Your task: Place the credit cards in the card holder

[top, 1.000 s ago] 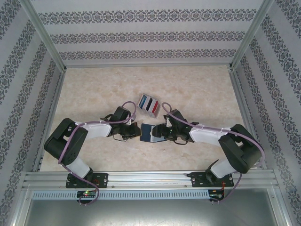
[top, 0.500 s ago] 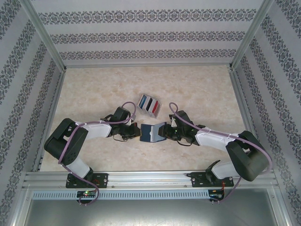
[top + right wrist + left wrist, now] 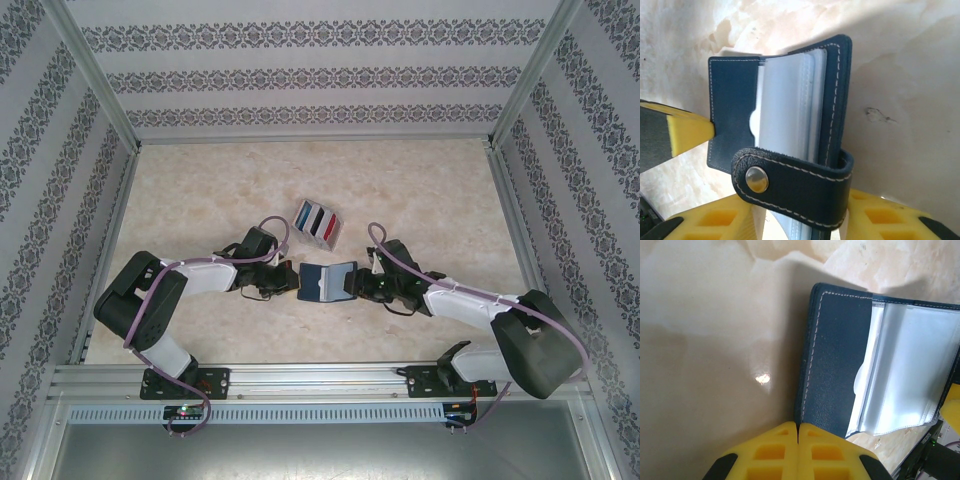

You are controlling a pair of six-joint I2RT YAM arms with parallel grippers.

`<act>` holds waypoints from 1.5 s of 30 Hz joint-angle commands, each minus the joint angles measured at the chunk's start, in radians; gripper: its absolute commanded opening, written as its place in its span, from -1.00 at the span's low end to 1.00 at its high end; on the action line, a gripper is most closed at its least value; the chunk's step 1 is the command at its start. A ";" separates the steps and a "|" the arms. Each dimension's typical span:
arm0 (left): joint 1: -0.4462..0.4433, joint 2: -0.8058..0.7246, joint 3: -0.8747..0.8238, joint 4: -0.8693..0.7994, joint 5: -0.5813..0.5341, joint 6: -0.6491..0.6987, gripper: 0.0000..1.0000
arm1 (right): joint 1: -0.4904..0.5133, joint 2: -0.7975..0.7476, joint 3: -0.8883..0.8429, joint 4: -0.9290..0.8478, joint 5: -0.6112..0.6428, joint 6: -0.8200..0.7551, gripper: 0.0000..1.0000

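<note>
pinning one cover of the card holder (image 3: 734, 105) flat under clenched fingertips (image 3: 777, 450), the left gripper (image 3: 798, 426) steadies it; the right gripper (image 3: 800, 212) is closing on the strapped cover upright between its fingers (image 3: 715, 220), baring the sleeves (image 3: 787, 95). credit cards (image 3: 322, 223) sit beyond both, in a clear case (image 3: 302, 211).

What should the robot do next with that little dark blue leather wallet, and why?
Probably close the right jaws on the raised cover of the navy-blue leather card holder and ease it flatter. The shut left jaws press its other cover's edge, yet the clear sleeves stand only half open, and the coloured plastic cards sit in the clear slotted case.
</note>
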 commanded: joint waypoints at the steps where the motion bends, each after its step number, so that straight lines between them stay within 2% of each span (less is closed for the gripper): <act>1: 0.010 0.000 -0.007 0.008 -0.019 0.001 -1.00 | -0.012 -0.031 -0.027 -0.004 -0.001 -0.022 -0.20; 4: 0.009 0.000 -0.012 0.016 -0.014 0.000 -1.00 | -0.013 -0.040 -0.037 -0.003 0.008 -0.024 -0.33; 10: 0.009 0.006 -0.011 0.017 -0.011 0.002 -1.00 | -0.013 -0.035 -0.048 0.011 0.002 -0.017 -0.44; 21: 0.007 0.017 -0.010 0.027 0.000 0.004 -1.00 | -0.013 0.011 -0.042 0.019 0.006 -0.016 -0.55; 33: 0.008 0.018 -0.019 0.038 0.006 0.001 -1.00 | 0.008 0.098 -0.006 0.057 -0.008 -0.020 -0.51; 45: 0.008 0.026 -0.017 0.042 0.014 0.002 -1.00 | 0.026 0.161 0.010 0.088 -0.011 -0.016 -0.36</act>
